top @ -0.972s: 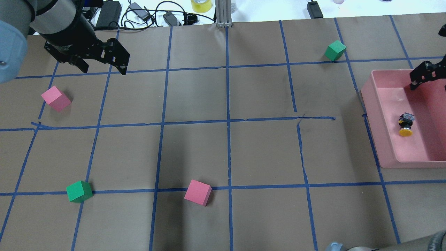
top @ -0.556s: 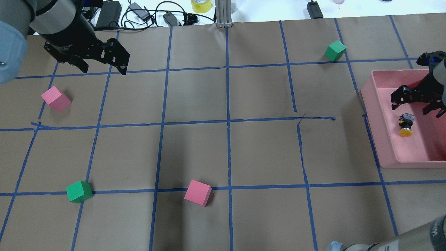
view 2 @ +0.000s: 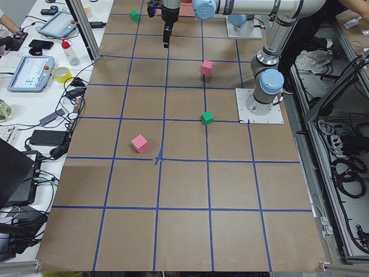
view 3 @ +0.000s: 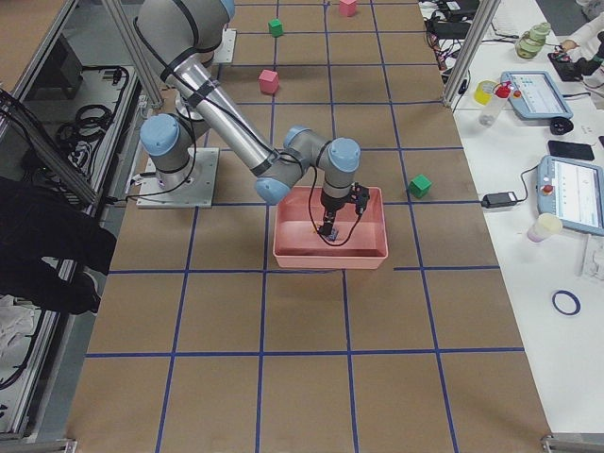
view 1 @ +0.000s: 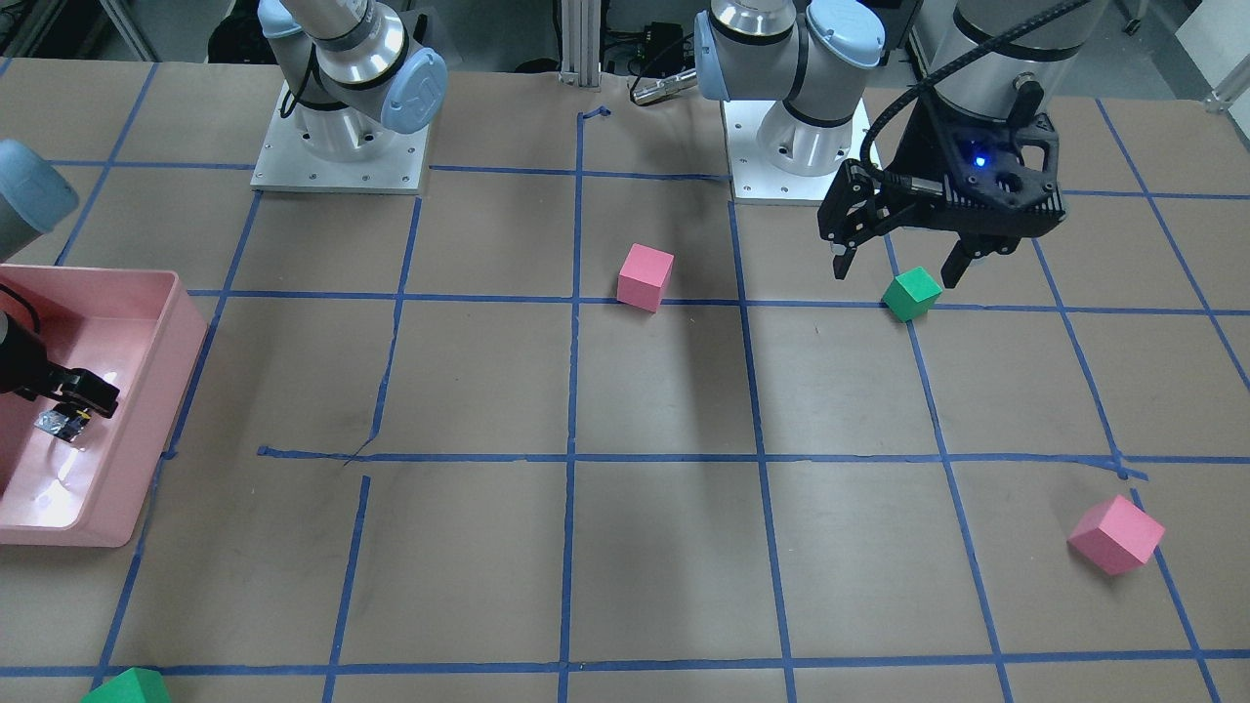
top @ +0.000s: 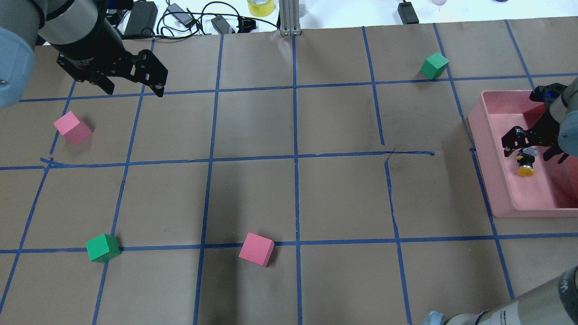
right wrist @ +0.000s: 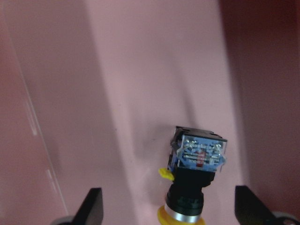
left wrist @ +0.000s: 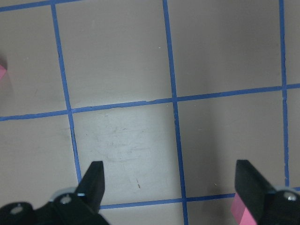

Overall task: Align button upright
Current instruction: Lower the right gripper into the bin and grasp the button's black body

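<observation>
Button [right wrist: 196, 180] lay on its side in the pink bin [top: 490, 135], ungrasped. Right end effector [top: 531, 151] hovered spread above it. Grasping and uprighting were both outstanding.

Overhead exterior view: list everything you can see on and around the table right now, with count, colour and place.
button: 1, yellow cap, black body, silvery-blue base; lying on its side in the pink bin.
pink bin: 1, pink; right edge of the table.
pink cubes: 2, pink; one far left, one near the centre.
green cubes: 2, green; one far right, one near left.
blue tape: grid lines, blue; across the brown table cover.
yellow tape roll: 1, yellow; beyond the far edge.
cables and power adapters: several, black; beyond the far edge.
left gripper: 1, black, open; above the far left of the table.
right gripper: 1, black, open; in the bin, fingers on either side of the button.
</observation>
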